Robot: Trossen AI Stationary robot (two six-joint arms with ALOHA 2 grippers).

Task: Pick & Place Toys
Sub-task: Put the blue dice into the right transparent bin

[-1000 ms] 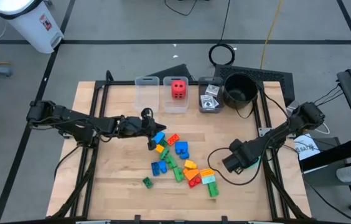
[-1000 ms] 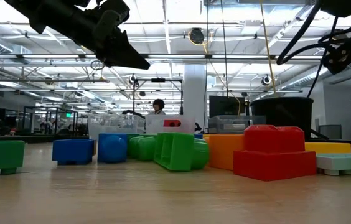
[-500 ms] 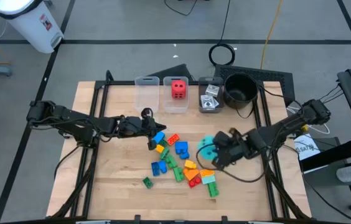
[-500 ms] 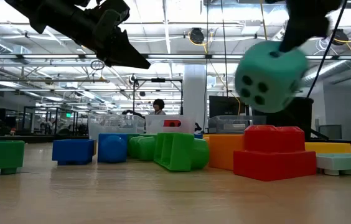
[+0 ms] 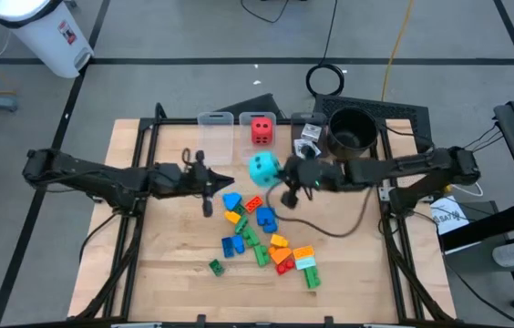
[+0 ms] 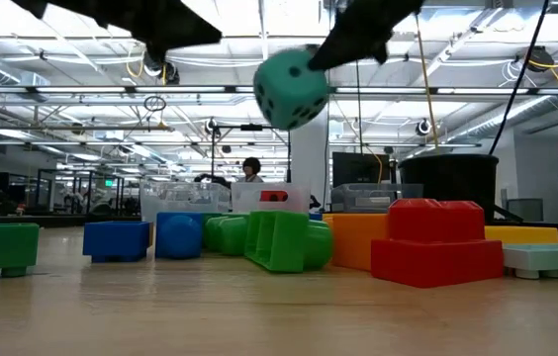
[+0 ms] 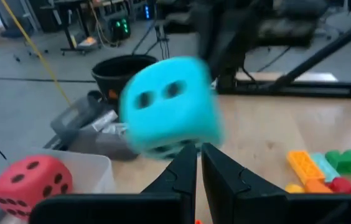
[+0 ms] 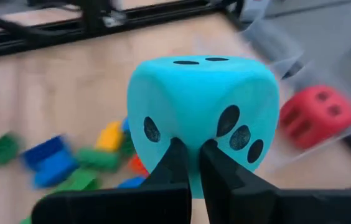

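A teal black-dotted foam die [image 5: 262, 167] is in the air just near the middle clear bin, in my right gripper [image 5: 279, 172], which is shut on it. It also shows in the low view [image 6: 294, 87] and the left wrist view [image 7: 169, 106]. A red die [image 5: 261, 129] sits in that bin. Coloured bricks [image 5: 259, 230] lie in a heap on the table's middle. My left gripper [image 5: 221, 179] is shut and empty, just left of the heap and the teal die. My right gripper pinches the teal die between its two fingers [image 8: 177, 155] at the lower part of the face turned toward it [image 8: 193, 134]. The fingers come slanting down from the table's right. The die is lifted clear of the table, high above the bricks.
Three clear bins stand in a row at the far edge: an empty one [image 5: 214, 137], the one with the red die [image 5: 257, 151], and one with small cards [image 5: 307, 146]. A round black pot [image 5: 352, 130] stands at the far right. Bare wood lies left and right of the heap.
My right gripper has swung from the table's near right toward the far edge and left, carrying the teal die up and over the bricks to just before the middle bin. My left gripper has drawn back a little toward the table's left and risen.
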